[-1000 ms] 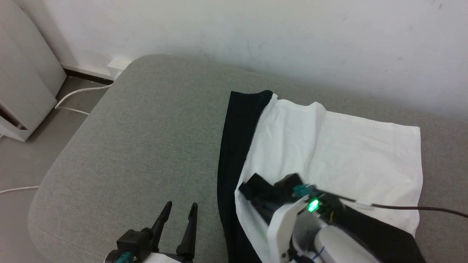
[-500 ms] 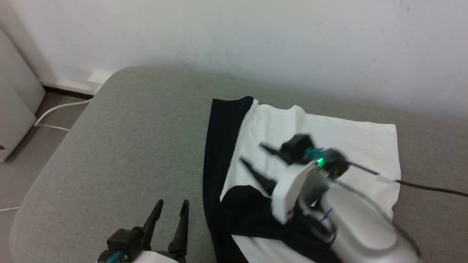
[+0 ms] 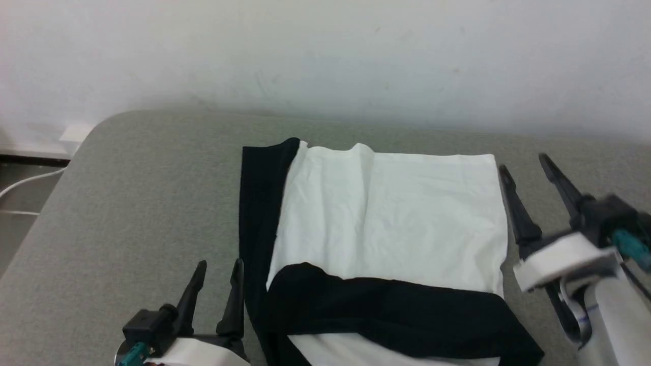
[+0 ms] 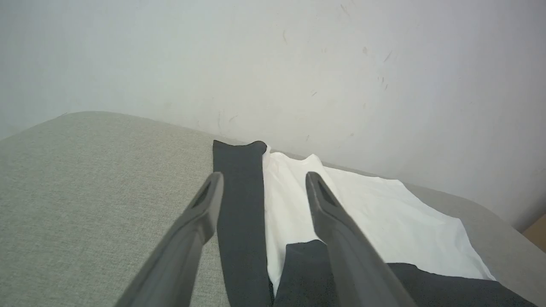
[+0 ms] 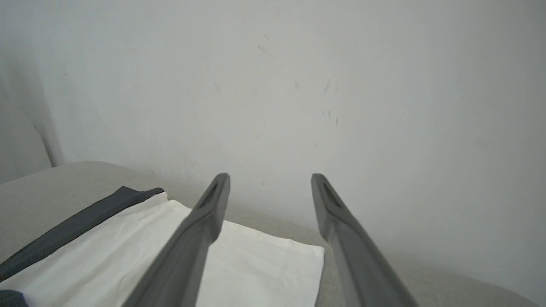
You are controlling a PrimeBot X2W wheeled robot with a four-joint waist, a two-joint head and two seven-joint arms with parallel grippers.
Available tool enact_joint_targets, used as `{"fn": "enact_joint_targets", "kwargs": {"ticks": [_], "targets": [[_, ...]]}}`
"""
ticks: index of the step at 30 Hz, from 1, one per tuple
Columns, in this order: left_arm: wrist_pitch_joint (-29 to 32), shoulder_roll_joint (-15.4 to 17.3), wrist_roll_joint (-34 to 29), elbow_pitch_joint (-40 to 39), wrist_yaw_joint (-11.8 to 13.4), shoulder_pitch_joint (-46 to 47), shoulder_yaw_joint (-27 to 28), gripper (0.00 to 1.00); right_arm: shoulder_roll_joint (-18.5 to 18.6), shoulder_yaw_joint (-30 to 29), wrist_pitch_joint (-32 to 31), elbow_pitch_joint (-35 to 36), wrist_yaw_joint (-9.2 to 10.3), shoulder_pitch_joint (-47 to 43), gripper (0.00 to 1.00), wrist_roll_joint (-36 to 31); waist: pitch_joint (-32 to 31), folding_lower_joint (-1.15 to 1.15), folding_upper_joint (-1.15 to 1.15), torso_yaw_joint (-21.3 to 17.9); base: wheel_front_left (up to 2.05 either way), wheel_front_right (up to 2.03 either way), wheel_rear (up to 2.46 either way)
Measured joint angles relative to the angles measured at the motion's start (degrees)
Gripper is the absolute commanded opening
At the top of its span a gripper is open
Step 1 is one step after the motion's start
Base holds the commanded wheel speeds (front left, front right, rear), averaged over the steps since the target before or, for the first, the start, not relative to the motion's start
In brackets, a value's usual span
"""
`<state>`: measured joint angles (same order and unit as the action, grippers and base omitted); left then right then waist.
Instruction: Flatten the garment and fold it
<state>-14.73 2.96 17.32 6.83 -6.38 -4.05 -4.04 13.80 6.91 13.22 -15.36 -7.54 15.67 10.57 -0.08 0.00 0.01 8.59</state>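
Note:
The garment [image 3: 386, 223] lies on the grey cushion as a folded white rectangle, with one black sleeve along its left edge and another black sleeve laid across its near part. The wrist views also catch the garment [image 4: 375, 221] [image 5: 140, 256]. My left gripper [image 3: 219, 268] stands open at the lower left, just left of the black edge, with nothing between its fingers. Off the cloth's right edge, my right gripper [image 3: 525, 163] is open and holds nothing, raised above the cushion.
The grey cushion [image 3: 142, 203] has free room to the left of the garment and a narrow strip behind it. A pale wall [image 3: 325, 56] rises right behind the cushion. A white cable [image 3: 25, 183] lies on the floor at far left.
My right gripper let go of the black sleeve, opened, and drew back to the right, off the garment. The sleeve now lies across the near part. The head camera also swung right.

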Motion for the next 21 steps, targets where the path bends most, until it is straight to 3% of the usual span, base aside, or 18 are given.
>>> {"fn": "enact_joint_targets", "kwargs": {"ticks": [5, 9, 13, 21], "targets": [[-0.01, 0.34, -0.27, 0.89, -0.05, 1.29, 0.89, 1.00, -6.28, -6.65, 0.60, 9.09, 0.00, -9.99, 1.00, -2.23, 1.16, 0.00, 0.00, -2.83, 0.00, 0.00, 0.00], [2.30, 2.70, -0.81, 3.33, -0.04, 5.60, 1.37, 1.00, -9.20, -9.89, 0.54, 14.54, 0.00, -14.69, 1.00, -3.43, 3.26, 0.00, 0.00, -4.77, 0.00, 0.00, 0.00], [11.41, 7.05, -0.69, 6.17, 0.02, 12.89, 2.32, 1.00, -10.28, -10.94, -0.16, 18.69, 0.00, -16.00, 1.00, -3.50, 6.27, 0.00, 0.00, -6.57, 0.00, 0.00, 0.00], [33.23, 19.48, 3.26, 12.56, -0.65, 33.38, 2.23, 1.00, -10.69, -12.02, -1.62, 23.82, 0.00, -15.34, 1.00, -3.14, 13.85, 0.02, 0.00, -10.39, 0.00, 0.00, 0.00]]}}
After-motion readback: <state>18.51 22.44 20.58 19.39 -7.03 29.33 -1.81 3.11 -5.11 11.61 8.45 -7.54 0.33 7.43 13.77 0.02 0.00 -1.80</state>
